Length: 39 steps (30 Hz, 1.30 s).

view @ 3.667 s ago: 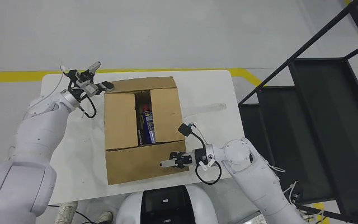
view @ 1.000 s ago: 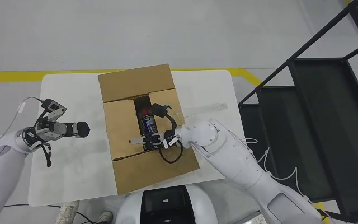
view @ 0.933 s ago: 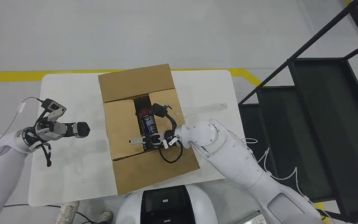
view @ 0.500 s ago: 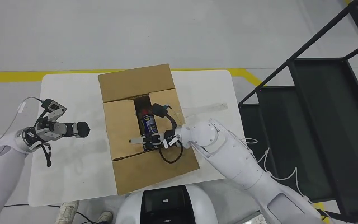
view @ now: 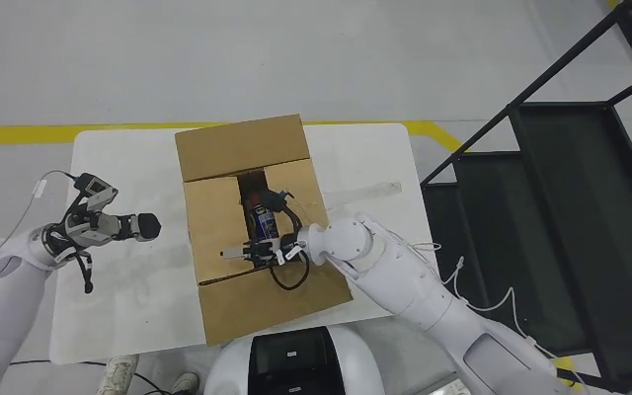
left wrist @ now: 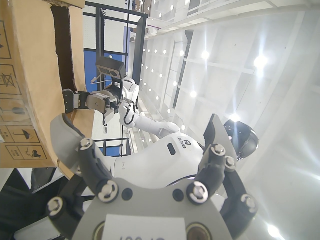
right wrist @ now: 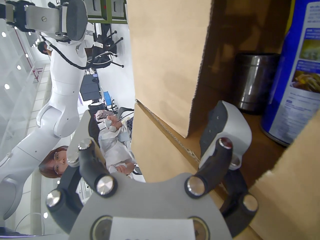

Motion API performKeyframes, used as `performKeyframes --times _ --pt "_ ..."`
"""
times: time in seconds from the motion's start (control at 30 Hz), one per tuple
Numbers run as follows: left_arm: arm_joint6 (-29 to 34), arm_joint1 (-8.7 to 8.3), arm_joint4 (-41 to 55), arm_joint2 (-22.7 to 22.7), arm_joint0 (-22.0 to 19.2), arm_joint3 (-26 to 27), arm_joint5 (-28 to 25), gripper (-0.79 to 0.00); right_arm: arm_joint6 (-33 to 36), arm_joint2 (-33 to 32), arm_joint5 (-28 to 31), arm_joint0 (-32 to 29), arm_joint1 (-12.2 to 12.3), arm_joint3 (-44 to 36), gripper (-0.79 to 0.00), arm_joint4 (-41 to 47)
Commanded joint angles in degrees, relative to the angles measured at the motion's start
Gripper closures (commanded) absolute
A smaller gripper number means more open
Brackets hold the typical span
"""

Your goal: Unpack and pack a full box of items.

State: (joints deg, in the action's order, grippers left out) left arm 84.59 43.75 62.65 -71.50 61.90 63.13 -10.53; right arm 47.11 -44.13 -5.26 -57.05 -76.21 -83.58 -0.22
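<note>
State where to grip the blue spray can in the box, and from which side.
Take the blue can round its cylindrical body under the red cap, from above through the slot between the box flaps; they cover it on both sides, so side approaches look blocked.

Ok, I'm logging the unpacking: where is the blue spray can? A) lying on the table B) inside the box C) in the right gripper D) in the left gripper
B: the blue spray can shows through the gap between the flaps of the box, and the left gripper and right gripper are both open, neither around it.
</note>
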Motion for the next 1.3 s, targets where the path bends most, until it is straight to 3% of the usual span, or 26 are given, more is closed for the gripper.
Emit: performKeyframes --times 0.0,0.17,0.6,1.0,1.27 --pt "-0.1 0.03 0.0 -0.7 0.3 0.3 0.0 -0.785 -0.4 0.8 1.8 0.9 -0.6 1.8 -0.785 2.1" --pt "-0.5 -0.03 -0.1 -2.6 1.3 0.1 0.1 -0.785 -2.1 1.5 6.4 2.7 -1.8 4.7 -0.785 5.5" --pt "-2.4 0.02 -0.4 -7.2 3.2 1.9 -0.4 -0.785 -4.6 3.1 13.9 6.2 -3.7 1.0 -0.785 7.3" --pt "-3.3 -0.58 5.9 -17.4 9.0 8.2 -0.7 -0.785 -2.0 15.1 20.0 15.6 -11.3 13.5 -0.785 15.6" --pt "-3.2 -0.43 1.8 -17.4 10.0 11.5 3.4 -0.785 -0.9 19.3 19.3 19.0 -15.4 19.3 -0.785 16.2"
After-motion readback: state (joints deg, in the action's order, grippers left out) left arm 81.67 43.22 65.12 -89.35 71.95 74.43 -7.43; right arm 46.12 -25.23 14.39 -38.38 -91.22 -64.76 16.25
